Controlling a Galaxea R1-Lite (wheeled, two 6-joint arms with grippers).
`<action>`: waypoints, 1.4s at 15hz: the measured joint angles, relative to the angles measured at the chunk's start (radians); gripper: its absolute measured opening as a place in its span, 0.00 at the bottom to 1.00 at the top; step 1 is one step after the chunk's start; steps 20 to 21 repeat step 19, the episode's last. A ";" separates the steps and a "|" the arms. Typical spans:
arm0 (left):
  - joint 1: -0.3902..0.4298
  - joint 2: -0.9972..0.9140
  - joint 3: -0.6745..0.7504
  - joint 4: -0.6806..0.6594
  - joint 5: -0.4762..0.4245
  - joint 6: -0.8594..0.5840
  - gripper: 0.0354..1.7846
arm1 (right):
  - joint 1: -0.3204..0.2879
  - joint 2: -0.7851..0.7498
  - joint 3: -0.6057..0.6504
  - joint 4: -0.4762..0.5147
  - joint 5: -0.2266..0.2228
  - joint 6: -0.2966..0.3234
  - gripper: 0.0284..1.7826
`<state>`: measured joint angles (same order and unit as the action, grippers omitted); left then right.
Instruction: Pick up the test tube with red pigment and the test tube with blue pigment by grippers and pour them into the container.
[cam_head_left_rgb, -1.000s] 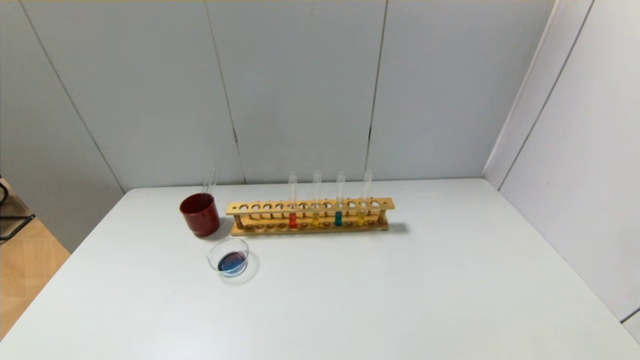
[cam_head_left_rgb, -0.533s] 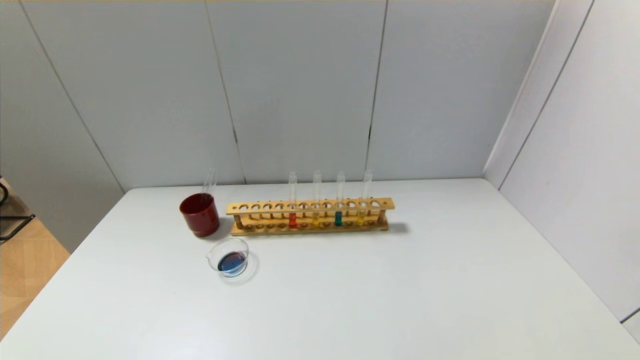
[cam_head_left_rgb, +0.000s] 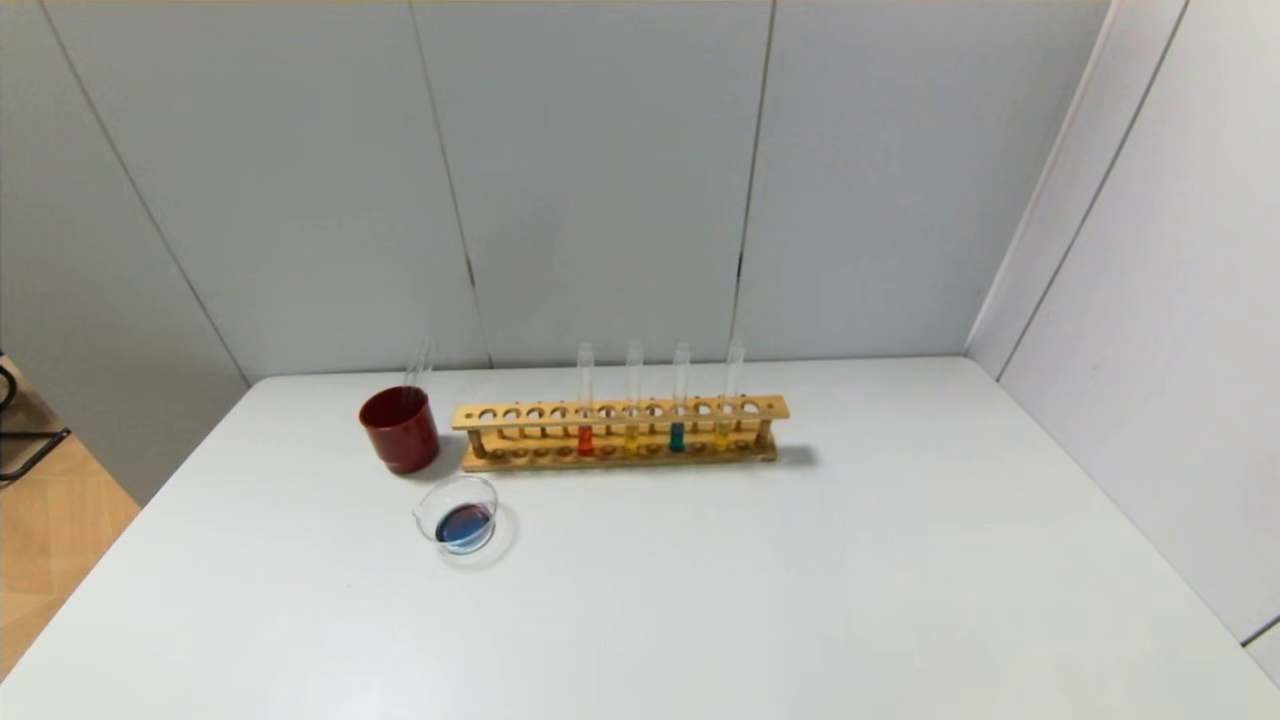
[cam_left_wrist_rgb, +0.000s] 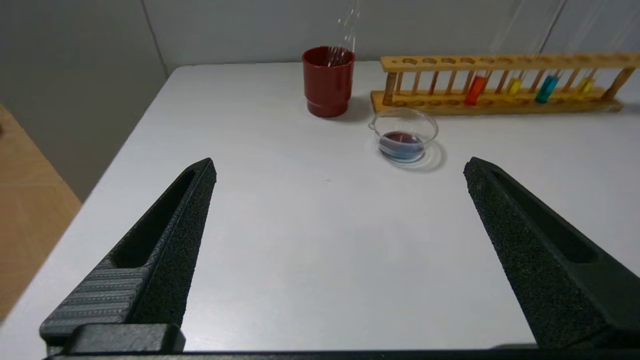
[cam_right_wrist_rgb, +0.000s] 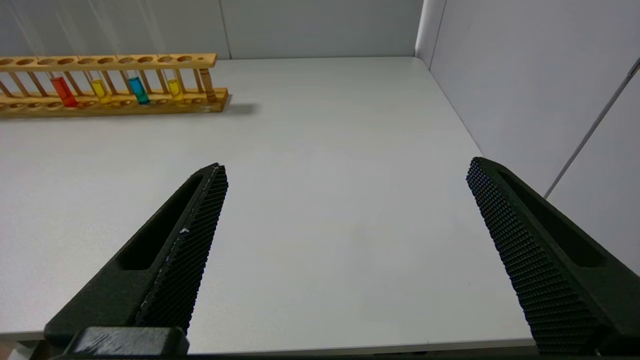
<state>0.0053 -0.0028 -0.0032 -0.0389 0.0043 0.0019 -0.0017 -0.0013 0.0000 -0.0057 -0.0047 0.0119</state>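
Observation:
The red pigment tube (cam_head_left_rgb: 585, 425) and the blue pigment tube (cam_head_left_rgb: 678, 425) stand upright in a wooden rack (cam_head_left_rgb: 520, 418) at the table's back; both also show in the left wrist view (cam_left_wrist_rgb: 475, 90) (cam_left_wrist_rgb: 546, 89) and the right wrist view (cam_right_wrist_rgb: 64, 92) (cam_right_wrist_rgb: 138, 90). The clear glass container (cam_head_left_rgb: 458, 514) sits in front of the rack's left end and holds dark blue-purple liquid; it also shows in the left wrist view (cam_left_wrist_rgb: 404, 136). My left gripper (cam_left_wrist_rgb: 340, 170) is open and empty near the table's front left. My right gripper (cam_right_wrist_rgb: 345, 170) is open and empty near the front right. Neither gripper shows in the head view.
A dark red cup (cam_head_left_rgb: 400, 429) with empty clear tubes leaning in it stands left of the rack. Two yellow-liquid tubes (cam_head_left_rgb: 632, 435) (cam_head_left_rgb: 724, 432) stand in the rack. Wall panels close the back and right. The table's left edge drops to the floor (cam_head_left_rgb: 50, 530).

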 joint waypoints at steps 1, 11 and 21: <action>0.000 0.000 0.001 0.010 -0.007 0.054 0.98 | 0.000 0.000 0.000 0.000 0.000 0.000 0.98; -0.001 0.000 -0.001 0.030 -0.007 -0.006 0.98 | 0.000 0.000 0.000 0.000 0.000 0.000 0.98; -0.001 0.001 0.001 0.027 -0.007 -0.006 0.98 | 0.000 0.000 0.000 0.000 -0.001 0.001 0.98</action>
